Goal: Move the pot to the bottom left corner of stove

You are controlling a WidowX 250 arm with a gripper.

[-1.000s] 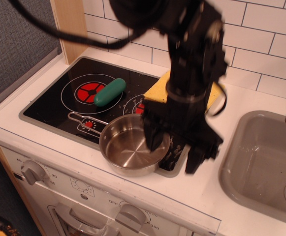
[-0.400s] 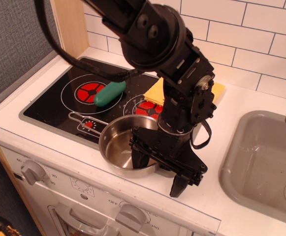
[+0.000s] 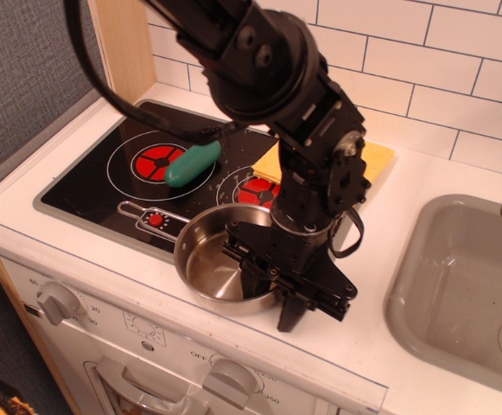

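Note:
The pot, a small shiny steel saucepan, sits at the front right of the stove, over the cooktop's front rim. Its wire handle points left over a red dial. My gripper reaches down from above and straddles the pot's right rim. One finger is inside the pot and the other is outside it on the counter, and the two are closed in on the wall. The arm hides part of the right burner and the pot's right side.
A green oblong object lies on the right part of the left burner. A yellow cloth lies behind the arm. The grey sink is on the right. Oven knobs are on the front panel below.
The gripper came down and turned at the pot's right rim. Its fingers drew closer together around the wall. The pot has barely moved.

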